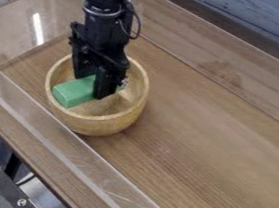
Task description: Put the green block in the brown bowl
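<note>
Inside bowl (125, 121), pincer (90, 84) reached down at block (72, 92); grip or gap, could not tell. Risk: lifting while block was pinched might have dragged it out.

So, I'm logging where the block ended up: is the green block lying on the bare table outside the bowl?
No, the green block sits within the rim of the brown bowl.

Brown wooden table (210, 139), round tan bowl (128, 117)
</note>
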`<state>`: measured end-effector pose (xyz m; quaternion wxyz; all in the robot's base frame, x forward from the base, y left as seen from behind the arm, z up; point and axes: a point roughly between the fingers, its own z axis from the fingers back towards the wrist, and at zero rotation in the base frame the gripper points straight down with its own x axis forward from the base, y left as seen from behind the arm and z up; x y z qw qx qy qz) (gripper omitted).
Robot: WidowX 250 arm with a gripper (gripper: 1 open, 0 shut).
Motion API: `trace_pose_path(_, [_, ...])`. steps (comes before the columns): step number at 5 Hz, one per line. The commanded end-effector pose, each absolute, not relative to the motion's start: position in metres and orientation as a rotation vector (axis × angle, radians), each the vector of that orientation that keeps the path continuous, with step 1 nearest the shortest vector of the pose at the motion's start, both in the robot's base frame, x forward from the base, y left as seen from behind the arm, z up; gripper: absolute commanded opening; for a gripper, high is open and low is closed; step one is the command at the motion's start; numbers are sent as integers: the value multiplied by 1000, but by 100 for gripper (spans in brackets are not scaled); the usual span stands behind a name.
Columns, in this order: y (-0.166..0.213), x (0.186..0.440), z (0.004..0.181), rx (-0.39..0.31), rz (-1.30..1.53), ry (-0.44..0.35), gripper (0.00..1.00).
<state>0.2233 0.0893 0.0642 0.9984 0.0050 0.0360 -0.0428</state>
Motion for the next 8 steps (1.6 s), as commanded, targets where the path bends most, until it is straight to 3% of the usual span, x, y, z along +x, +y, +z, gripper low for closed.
trace_pose_path(1, [94,234,84,34,-76,5,0])
trace_pose_path(8, [92,238,79,24,-65,33,0])
